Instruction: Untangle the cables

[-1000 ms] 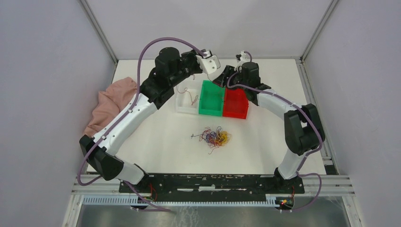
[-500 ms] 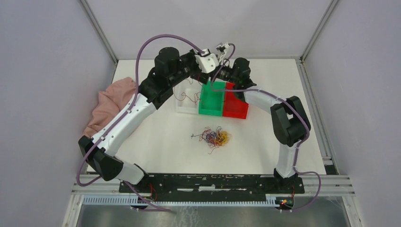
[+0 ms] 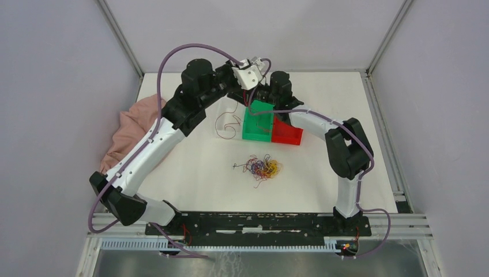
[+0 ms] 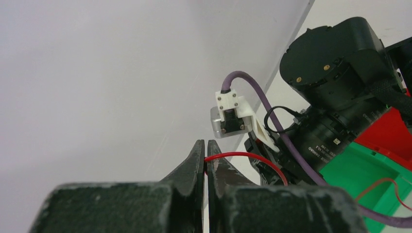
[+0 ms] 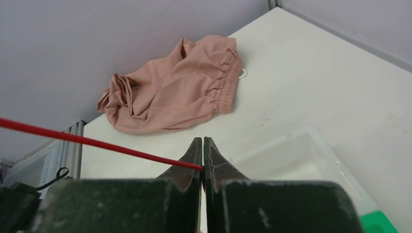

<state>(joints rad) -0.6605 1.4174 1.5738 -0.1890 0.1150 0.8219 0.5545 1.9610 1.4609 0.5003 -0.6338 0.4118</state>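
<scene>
A fist-sized clump of cables [image 3: 262, 167], red, yellow and purple, lies mid-table in front of the bins. One red cable [image 4: 252, 158] is lifted clear of it. My left gripper [image 4: 206, 141] is shut on it, and the wire arcs away to the right. My right gripper [image 5: 202, 139] is shut on the same red cable [image 5: 97, 141], which runs off taut to the left. In the top view both grippers meet high above the back end of the green bin [image 3: 258, 122], and a thin red loop [image 3: 222, 121] hangs below them.
A red bin [image 3: 287, 133] sits right of the green one and a clear bin [image 5: 301, 155] left of it. A pink cloth [image 3: 135, 130] lies crumpled at the table's left edge. Grey walls close in the back and both sides.
My right gripper swung left to meet the left one and shut on the red cable. The left gripper rose slightly, the cable still hanging in loops over the clear bin.
</scene>
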